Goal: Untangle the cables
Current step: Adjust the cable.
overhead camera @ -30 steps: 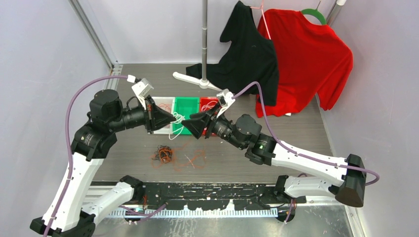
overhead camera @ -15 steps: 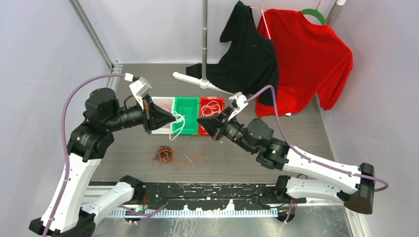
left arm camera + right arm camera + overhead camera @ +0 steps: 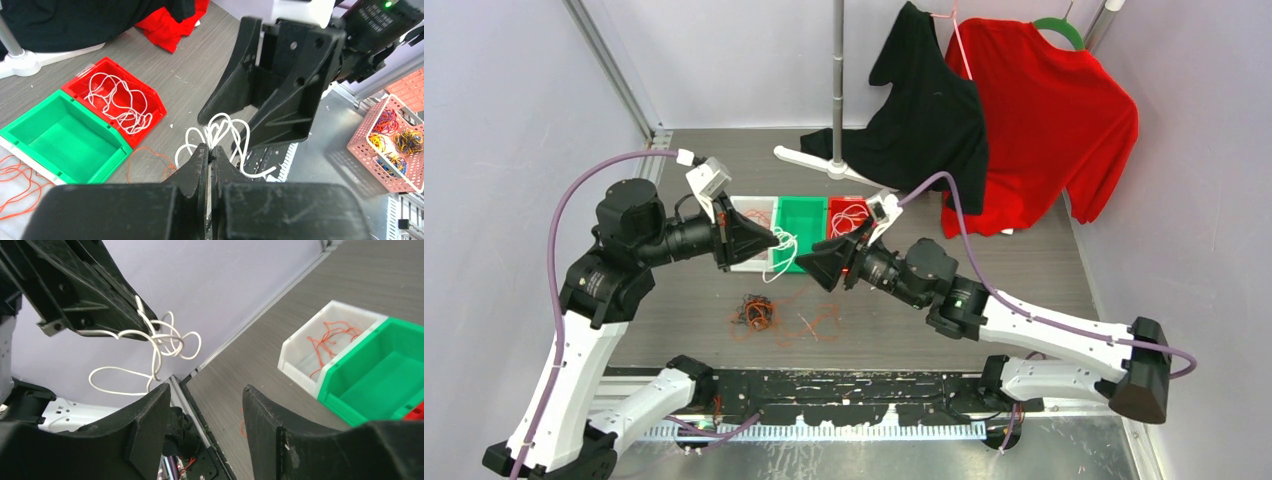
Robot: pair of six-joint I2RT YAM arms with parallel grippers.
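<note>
White cable lifted between the arms — hand-over step, by my judgement.
Left gripper (image 3: pixel 210 151) pinched tight on the white cable (image 3: pixel 216 131), loops dangling; right gripper (image 3: pixel 205 395) part-spread, empty, just beside them; next move likely needs the right fingers to close on one free loop only — not the bunch; orange-black tangle (image 3: pixel 754 313) lies on the grey table (image 3: pixel 1024 260) near the green bin (image 3: pixel 804 205); shirts (image 3: pixel 1044 110) hang far right.

You see a white cable (image 3: pixel 218 125) pinched in the black left gripper (image 3: pixel 210 150); left of its fingers, a green bin (image 3: pixel 60 137) and a red bin (image 3: pixel 151 121).
</note>
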